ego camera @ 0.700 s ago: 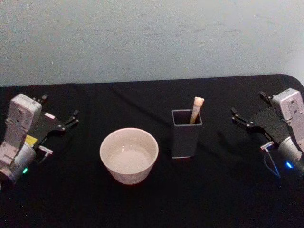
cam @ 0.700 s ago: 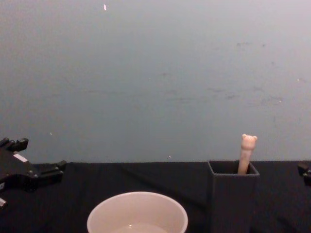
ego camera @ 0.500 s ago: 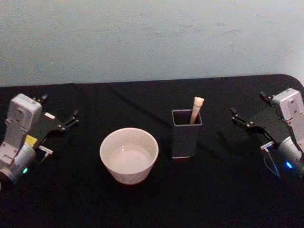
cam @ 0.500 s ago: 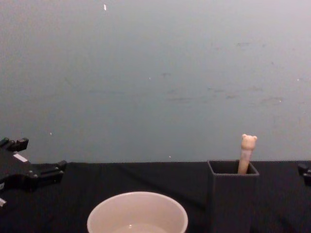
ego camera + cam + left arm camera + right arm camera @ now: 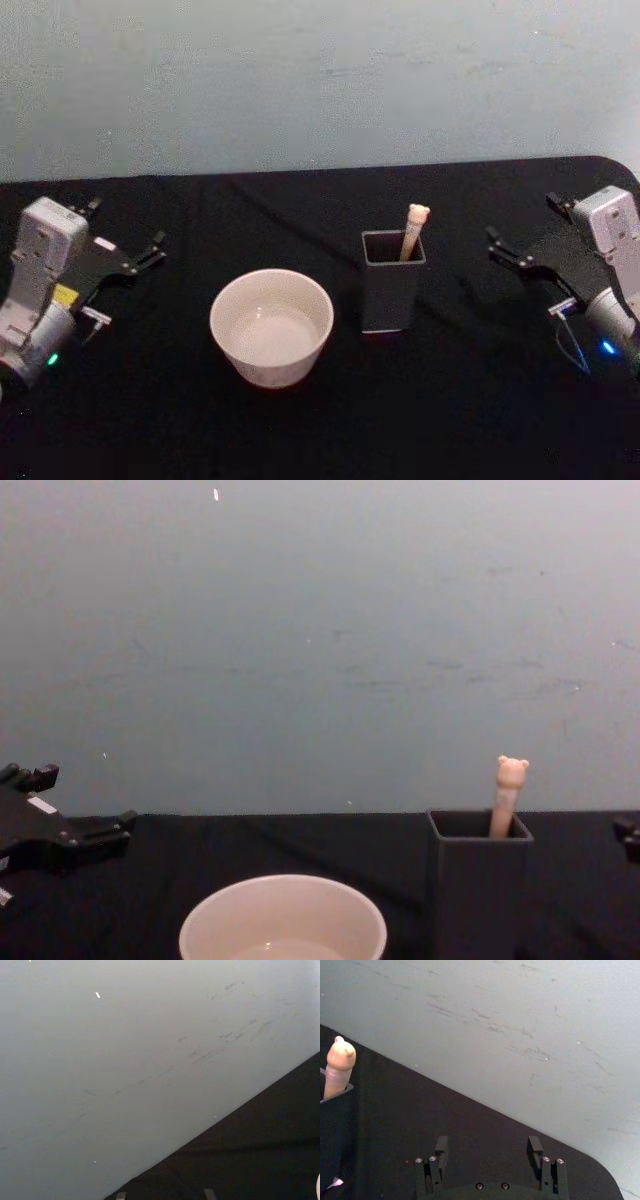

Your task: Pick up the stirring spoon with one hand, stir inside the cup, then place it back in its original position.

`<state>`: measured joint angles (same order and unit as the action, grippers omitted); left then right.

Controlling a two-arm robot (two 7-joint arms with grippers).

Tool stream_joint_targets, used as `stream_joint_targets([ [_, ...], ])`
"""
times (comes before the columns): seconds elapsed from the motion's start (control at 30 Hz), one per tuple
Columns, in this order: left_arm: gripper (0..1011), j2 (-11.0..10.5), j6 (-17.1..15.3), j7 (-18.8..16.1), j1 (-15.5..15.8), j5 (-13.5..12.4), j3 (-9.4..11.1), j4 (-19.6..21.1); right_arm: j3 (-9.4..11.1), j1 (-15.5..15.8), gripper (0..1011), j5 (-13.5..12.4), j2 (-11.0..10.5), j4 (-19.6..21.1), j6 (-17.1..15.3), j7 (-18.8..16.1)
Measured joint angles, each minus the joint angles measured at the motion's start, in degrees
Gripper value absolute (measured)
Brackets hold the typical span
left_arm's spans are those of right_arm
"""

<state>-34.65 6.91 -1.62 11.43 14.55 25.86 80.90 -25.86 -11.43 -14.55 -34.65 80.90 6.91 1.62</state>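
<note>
The stirring spoon (image 5: 415, 230) stands in the dark grey square holder (image 5: 392, 282), its peach bear-head handle (image 5: 509, 792) poking above the rim. Left of the holder sits the cream-white cup (image 5: 271, 325), also low in the chest view (image 5: 283, 925). My right gripper (image 5: 522, 217) hovers open to the right of the holder, apart from it, nothing between its fingers (image 5: 441, 1149). In the right wrist view the spoon handle (image 5: 339, 1067) rises from the holder (image 5: 334, 1110). My left gripper (image 5: 125, 222) rests open at the far left, away from the cup.
A black cloth covers the table (image 5: 320, 420), with a pale blue-grey wall (image 5: 320, 80) behind its back edge. The table's rounded right corner (image 5: 615, 165) lies just behind the right gripper. Bare cloth lies in front of the cup and holder.
</note>
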Motion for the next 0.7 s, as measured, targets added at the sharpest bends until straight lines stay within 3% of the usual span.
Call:
stream_joint_targets([
  [0.7, 1001, 0.00, 0.00, 0.00, 0.00, 0.00, 0.00, 0.00, 0.00, 0.00, 1000, 0.00, 0.00, 0.00, 0.00, 0.00],
])
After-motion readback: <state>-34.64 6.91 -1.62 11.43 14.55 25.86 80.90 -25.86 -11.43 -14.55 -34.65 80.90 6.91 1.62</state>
